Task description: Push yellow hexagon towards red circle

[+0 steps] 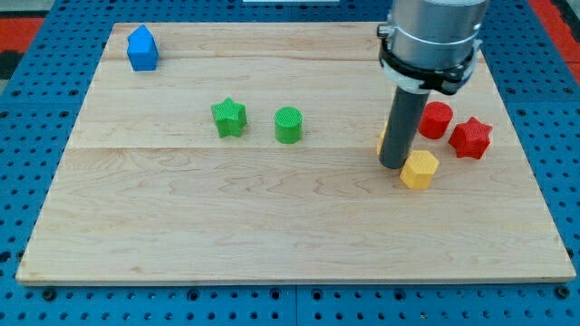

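One rod, my tip [393,166] — touching yellow hexagon [420,169], near red circle [436,119].

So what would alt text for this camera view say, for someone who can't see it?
My tip rests on a wooden board, touching the left of a yellow hexagon; a red circle and red star sit just beyond. A green star, green circle and blue block lie leftward.

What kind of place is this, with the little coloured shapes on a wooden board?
Probably a robotics lab test bench. A wooden board lies on a blue perforated base, small blocks such as the yellow hexagon and red circle sit on it, and my tip rests just left of the hexagon.
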Available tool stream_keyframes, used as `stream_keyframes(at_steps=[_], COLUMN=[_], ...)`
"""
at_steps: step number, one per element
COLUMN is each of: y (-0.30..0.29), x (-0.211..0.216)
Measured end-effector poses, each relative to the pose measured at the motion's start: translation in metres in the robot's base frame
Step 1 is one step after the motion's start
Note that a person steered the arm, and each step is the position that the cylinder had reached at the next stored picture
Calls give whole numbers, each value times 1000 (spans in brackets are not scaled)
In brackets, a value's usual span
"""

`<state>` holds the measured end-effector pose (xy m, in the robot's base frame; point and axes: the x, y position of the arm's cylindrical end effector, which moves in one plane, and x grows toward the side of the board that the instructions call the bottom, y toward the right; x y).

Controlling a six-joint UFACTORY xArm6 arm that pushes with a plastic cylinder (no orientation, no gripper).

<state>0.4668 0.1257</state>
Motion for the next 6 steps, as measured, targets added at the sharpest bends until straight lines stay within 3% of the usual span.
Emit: stream_keyframes(at_steps=[1,2,4,5,6], y=[-52,18,45,-10,-61], x=[21,48,16,67,34])
